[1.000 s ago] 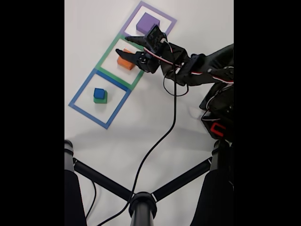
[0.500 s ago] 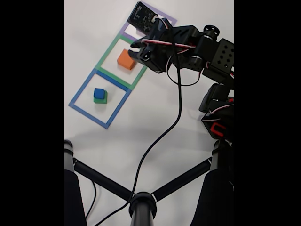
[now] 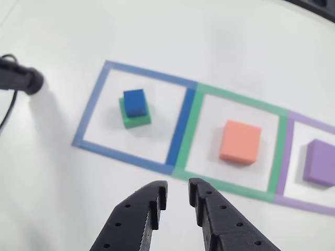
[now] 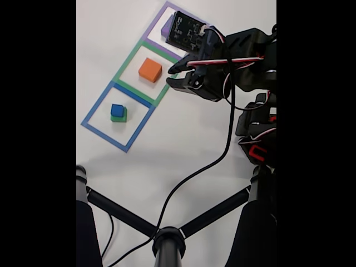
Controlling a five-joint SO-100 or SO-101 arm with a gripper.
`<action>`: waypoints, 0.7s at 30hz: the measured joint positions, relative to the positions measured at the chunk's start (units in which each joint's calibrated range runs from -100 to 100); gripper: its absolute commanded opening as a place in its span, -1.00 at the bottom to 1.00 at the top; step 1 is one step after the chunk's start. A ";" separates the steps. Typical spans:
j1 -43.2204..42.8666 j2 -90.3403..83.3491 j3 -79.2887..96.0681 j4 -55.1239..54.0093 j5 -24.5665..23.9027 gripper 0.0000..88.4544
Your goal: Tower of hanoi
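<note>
Three taped squares lie in a row on the white table. The blue square (image 3: 180,123) holds a small blue cube (image 3: 135,101) stacked on a green block (image 3: 138,120). An orange block (image 3: 240,141) lies alone in the green square (image 3: 192,133), and a purple block (image 3: 320,162) lies in the purple square (image 3: 283,178). In the fixed view the same blue cube (image 4: 117,109), orange block (image 4: 150,70) and half-hidden purple block (image 4: 165,26) appear. My gripper (image 3: 177,189) hovers near the green square's edge, right of the orange block in the fixed view (image 4: 170,76). It is open by a narrow gap and holds nothing.
A black tripod (image 4: 167,240) spreads its legs across the table's near side in the fixed view. A black cable (image 4: 194,171) runs from it to the arm. The arm's base (image 4: 258,142) stands at the right. A black tripod leg end (image 3: 21,78) pokes in at the left.
The gripper has drawn back from the orange block toward the arm's base and narrowed its jaws. The orange block stays in the green square.
</note>
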 measured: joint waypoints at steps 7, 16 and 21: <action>-1.80 -1.60 1.13 1.36 -0.39 -0.75; -1.06 -3.12 20.02 -17.01 0.00 -0.40; -0.65 -3.04 33.25 -33.15 -0.59 -0.32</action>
